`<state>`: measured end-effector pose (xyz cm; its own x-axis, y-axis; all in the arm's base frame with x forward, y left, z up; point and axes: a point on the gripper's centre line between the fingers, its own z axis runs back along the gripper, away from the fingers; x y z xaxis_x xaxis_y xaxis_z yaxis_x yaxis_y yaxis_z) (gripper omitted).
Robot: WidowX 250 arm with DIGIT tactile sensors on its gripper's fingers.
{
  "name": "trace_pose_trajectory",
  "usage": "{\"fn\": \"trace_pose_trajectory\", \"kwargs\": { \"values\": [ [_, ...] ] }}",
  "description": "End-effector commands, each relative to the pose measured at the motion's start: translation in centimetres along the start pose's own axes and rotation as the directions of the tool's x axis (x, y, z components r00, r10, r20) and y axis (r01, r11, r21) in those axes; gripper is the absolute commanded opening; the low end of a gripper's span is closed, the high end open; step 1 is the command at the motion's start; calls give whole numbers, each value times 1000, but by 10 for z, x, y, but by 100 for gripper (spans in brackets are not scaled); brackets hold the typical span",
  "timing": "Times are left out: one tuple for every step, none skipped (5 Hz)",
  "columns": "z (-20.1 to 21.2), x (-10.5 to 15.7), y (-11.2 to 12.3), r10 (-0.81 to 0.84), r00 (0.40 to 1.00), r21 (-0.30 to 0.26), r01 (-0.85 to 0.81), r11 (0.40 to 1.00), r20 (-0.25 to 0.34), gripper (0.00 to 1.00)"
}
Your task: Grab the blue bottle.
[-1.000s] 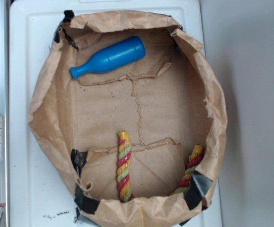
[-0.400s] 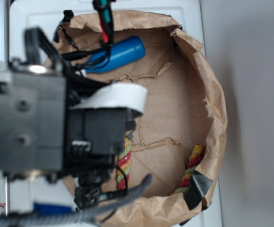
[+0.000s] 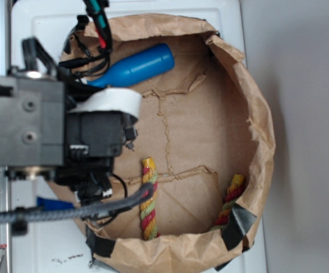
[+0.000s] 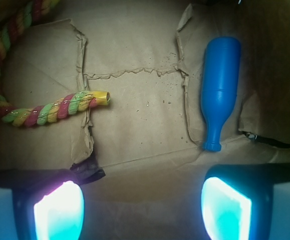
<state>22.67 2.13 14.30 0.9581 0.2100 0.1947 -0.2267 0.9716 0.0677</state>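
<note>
Gripper (image 4: 142, 210) wide open, empty, above the paper bag's (image 3: 255, 102) floor. Blue bottle (image 4: 218, 90) lying flat at the bag's far end, apart from the twisted rope (image 4: 59, 109).

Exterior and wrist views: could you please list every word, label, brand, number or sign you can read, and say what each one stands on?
No readable text in either view.
The blue bottle is plain, with no label.
The brown paper bag shows no print, only creases and black tape.
The twisted rope toy carries no tag.
Small dark marks on the white surface are too small to read.
The open gripper shows no marking.
</note>
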Motion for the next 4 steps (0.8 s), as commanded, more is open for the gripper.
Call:
{"fn": "trace_pose_trajectory", "kwargs": {
  "values": [
    [12,7,8,23,999,-5,-23,1000,42,100],
    [12,7,8,23,999,-5,-23,1000,42,100],
    [12,7,8,23,999,-5,-23,1000,42,100],
    [-10,34,14,95,995,33,-96,995,25,100]
  ]
}}
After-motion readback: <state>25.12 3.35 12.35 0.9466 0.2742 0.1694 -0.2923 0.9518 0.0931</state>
